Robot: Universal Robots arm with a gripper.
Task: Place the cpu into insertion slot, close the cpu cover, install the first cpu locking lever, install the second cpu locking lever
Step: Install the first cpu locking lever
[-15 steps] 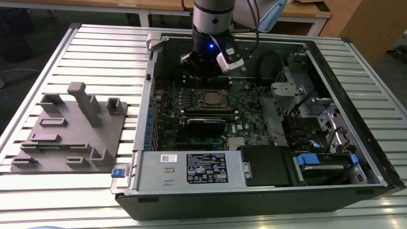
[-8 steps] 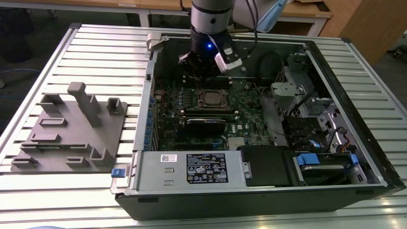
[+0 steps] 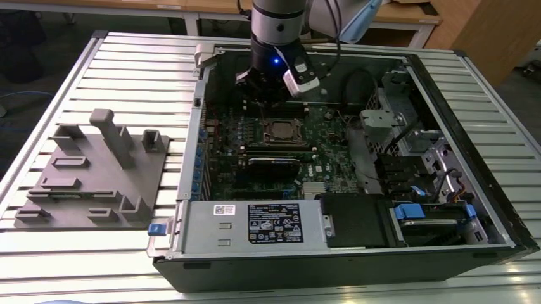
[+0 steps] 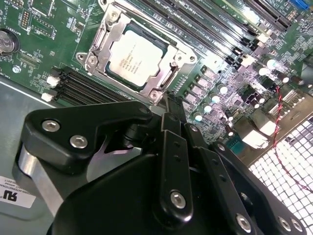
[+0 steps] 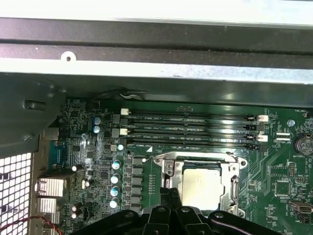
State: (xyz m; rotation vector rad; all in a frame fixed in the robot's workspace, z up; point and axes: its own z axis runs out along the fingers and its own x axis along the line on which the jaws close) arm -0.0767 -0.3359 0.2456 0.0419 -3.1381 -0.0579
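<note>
The cpu (image 4: 136, 55), silver-grey on top, lies flat in the insertion slot (image 5: 168, 169) on the green motherboard. In the exterior view it sits at the middle of the board (image 3: 282, 131) inside the open computer case. The cpu cover (image 4: 100, 49) lies down around it as a silver frame, the chip showing through its window. Thin wire levers run along the frame's sides; whether they are latched I cannot tell. My gripper (image 4: 168, 100) hovers just beside the slot's edge, shut with nothing between its black fingers (image 5: 164, 196). In the exterior view the gripper (image 3: 268, 104) hangs just behind the slot.
Long black memory slots (image 5: 190, 129) run beside the socket. A black card (image 3: 272, 168) lies in front of it. Drive bays with blue tabs (image 3: 407, 212) and cables fill the exterior view's right. A grey fixture (image 3: 93, 171) stands outside the case on the slatted table.
</note>
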